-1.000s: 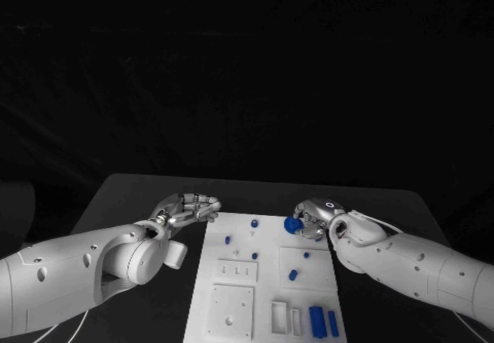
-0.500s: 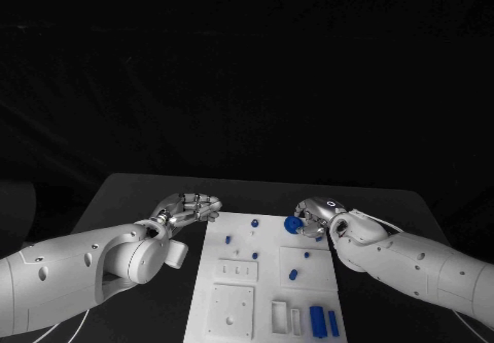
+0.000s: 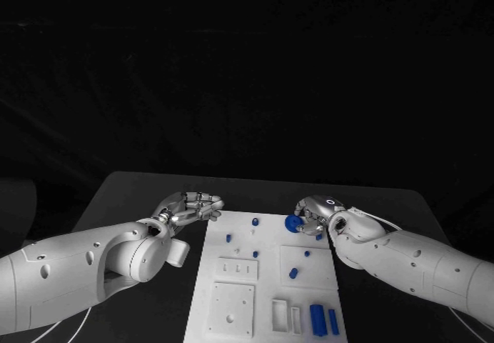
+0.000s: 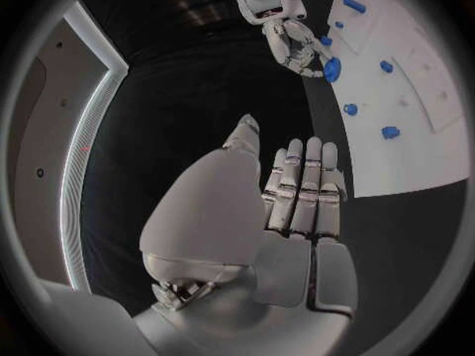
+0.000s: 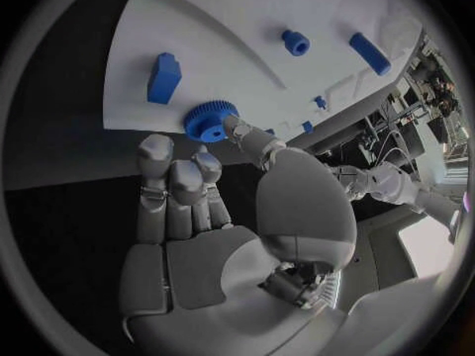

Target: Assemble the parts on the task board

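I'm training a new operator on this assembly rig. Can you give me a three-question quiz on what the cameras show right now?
1. True or false: the left hand holds a blue part.
2. Which part is the right hand touching? A) the gear B) a long bar C) a peg
3. Fill in: the gear lies at the far ______ corner of the board, seen from the robot.

Key:
1. False; the left hand's fingers are curled with nothing in them, beside the board.
2. A; a fingertip meets the gear's edge in the right wrist view.
3. right
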`<control>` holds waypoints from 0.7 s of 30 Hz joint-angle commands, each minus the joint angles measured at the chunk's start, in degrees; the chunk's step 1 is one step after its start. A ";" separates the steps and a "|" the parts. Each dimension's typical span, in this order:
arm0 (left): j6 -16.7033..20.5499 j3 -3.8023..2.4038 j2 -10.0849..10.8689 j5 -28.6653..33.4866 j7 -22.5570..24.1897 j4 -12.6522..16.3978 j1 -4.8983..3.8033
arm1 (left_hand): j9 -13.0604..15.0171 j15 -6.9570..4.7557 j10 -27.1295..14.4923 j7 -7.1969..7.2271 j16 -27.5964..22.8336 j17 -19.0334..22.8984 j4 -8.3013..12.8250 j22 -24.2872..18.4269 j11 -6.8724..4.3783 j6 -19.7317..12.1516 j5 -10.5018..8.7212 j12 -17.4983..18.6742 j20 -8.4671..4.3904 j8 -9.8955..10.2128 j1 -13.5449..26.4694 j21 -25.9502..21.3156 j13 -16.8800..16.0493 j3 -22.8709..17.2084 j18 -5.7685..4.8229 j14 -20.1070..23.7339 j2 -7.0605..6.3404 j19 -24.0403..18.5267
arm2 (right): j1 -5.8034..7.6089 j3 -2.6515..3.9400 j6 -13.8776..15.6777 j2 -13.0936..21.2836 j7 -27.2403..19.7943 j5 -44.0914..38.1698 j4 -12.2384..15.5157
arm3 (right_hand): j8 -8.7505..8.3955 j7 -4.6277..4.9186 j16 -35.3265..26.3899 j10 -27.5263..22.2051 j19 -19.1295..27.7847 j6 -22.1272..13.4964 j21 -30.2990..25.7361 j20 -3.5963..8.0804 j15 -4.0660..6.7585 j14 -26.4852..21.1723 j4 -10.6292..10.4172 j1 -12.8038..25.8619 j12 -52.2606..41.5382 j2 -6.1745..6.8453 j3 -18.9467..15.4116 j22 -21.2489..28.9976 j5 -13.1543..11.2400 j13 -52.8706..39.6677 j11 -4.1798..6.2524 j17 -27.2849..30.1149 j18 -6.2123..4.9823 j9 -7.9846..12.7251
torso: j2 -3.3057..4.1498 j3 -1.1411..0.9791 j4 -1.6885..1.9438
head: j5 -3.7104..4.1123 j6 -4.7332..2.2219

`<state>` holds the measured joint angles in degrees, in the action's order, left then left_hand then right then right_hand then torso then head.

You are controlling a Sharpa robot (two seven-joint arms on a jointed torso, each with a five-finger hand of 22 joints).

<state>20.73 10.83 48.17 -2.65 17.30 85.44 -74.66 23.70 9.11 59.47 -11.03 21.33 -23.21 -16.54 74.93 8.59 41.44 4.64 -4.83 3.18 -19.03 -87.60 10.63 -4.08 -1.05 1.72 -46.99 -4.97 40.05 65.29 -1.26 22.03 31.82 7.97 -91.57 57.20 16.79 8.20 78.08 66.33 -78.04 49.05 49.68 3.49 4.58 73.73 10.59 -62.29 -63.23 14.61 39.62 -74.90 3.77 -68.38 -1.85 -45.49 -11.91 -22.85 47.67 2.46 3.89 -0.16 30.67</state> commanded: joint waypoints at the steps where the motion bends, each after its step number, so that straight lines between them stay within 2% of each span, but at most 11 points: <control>1: -0.98 -0.04 0.05 -0.37 0.27 0.25 -0.04 | -0.08 0.00 -0.35 0.12 0.19 0.06 -0.06 1.16 0.18 0.01 -0.12 0.40 0.13 0.27 -0.24 -0.37 0.10 0.39 0.95 -0.05 0.10 -0.05 | -0.02 0.00 -1.97 -0.43 0.23 -0.05 -0.38 | -0.40 0.21 -0.05 -0.33 -0.01 -0.05 0.26 0.47 -0.06 -0.26 -0.29 0.66 -0.21 -0.06 -0.13 -1.23 0.25 0.08 0.02 -0.09 -3.09 0.09 | 0.08 0.02 -0.02 | -0.11 0.02; 11: -0.94 -0.07 0.17 -0.41 0.27 0.42 -0.05 | -0.11 0.01 -0.39 0.11 0.20 0.07 -0.07 1.17 0.20 -0.02 -0.15 0.46 0.14 0.31 -0.21 -0.38 0.11 0.41 0.94 -0.05 0.07 -0.06 | -0.03 0.00 -2.65 -1.12 0.02 0.00 -1.14 | -0.44 0.24 -0.12 -0.42 0.10 -0.13 0.35 0.53 -0.10 -0.29 -0.36 0.88 -0.23 -0.16 -0.30 -1.22 0.25 0.17 -0.01 -0.22 -3.09 0.10 | 0.04 -0.03 -0.06 | -0.28 0.18; 21: -0.81 -0.09 0.33 -0.62 0.15 0.52 -0.05 | -0.13 0.02 -0.39 0.09 0.20 0.07 -0.08 1.17 0.22 -0.02 -0.17 0.49 0.15 0.34 -0.17 -0.39 0.11 0.42 0.94 -0.05 0.06 -0.07 | -0.05 -0.02 -4.76 -1.66 -0.02 0.08 -1.82 | -0.24 0.17 -0.28 -0.59 0.33 0.22 0.52 0.59 -0.05 -0.34 -0.50 1.23 -0.30 -0.62 -0.47 -1.21 0.14 0.34 0.04 -0.45 -3.09 0.00 | 0.01 -0.11 -0.10 | -0.35 0.45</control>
<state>20.67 10.79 48.51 -2.84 17.18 85.77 -74.68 23.65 9.11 59.26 -11.03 21.33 -23.21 -16.54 74.91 8.80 41.44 4.64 -4.60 3.18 -19.03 -87.60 10.63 -4.04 -1.05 1.72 -46.99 -4.97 40.05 65.44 -1.16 19.72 30.26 8.02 -91.37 55.45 16.59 8.08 78.08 66.14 -77.88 49.09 49.92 3.91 4.59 73.72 10.27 -61.31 -63.22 14.10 39.30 -74.94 3.77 -68.08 -1.63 -45.92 -11.43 -22.85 47.69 2.38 3.81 -0.52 31.08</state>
